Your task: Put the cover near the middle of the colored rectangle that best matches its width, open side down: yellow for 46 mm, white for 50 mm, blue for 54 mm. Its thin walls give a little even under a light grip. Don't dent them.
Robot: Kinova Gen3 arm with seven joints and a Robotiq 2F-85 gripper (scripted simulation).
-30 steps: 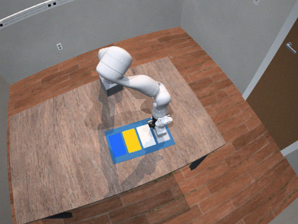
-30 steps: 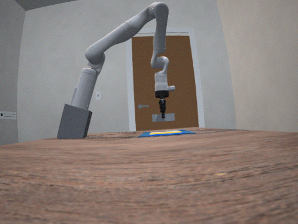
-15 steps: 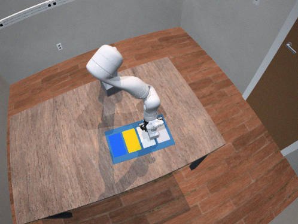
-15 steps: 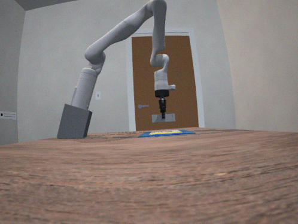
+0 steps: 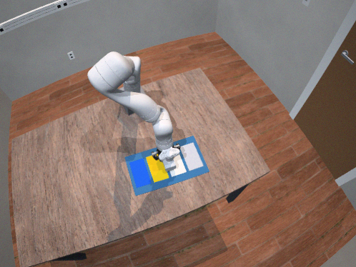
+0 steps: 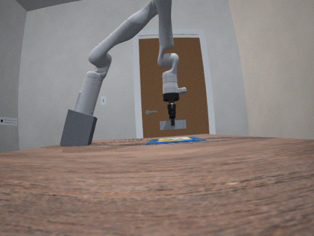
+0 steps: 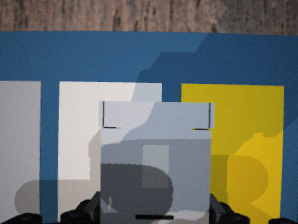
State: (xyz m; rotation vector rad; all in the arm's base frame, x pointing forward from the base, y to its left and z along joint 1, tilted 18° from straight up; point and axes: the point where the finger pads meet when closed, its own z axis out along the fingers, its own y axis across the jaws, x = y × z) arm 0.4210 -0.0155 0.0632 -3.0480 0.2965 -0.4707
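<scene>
The cover (image 7: 156, 160) is a light grey, thin-walled box. My gripper (image 7: 155, 215) is shut on it, with a dark finger at each side. In the top and exterior views the gripper (image 6: 171, 121) holds the cover (image 6: 173, 125) in the air above the blue mat (image 6: 174, 140). In the wrist view the cover hangs over the strip between the white rectangle (image 7: 95, 130) and the yellow rectangle (image 7: 245, 150), covering part of the white one's right side. The brighter blue rectangle (image 5: 140, 172) lies at the mat's left end, beside the yellow one (image 5: 157, 168).
A grey rectangle (image 5: 193, 156) lies at the mat's right end. The arm's grey base block (image 6: 78, 127) stands on the wooden table behind the mat. The table's front edge runs close to the mat. A brown door (image 6: 173, 85) is in the wall behind.
</scene>
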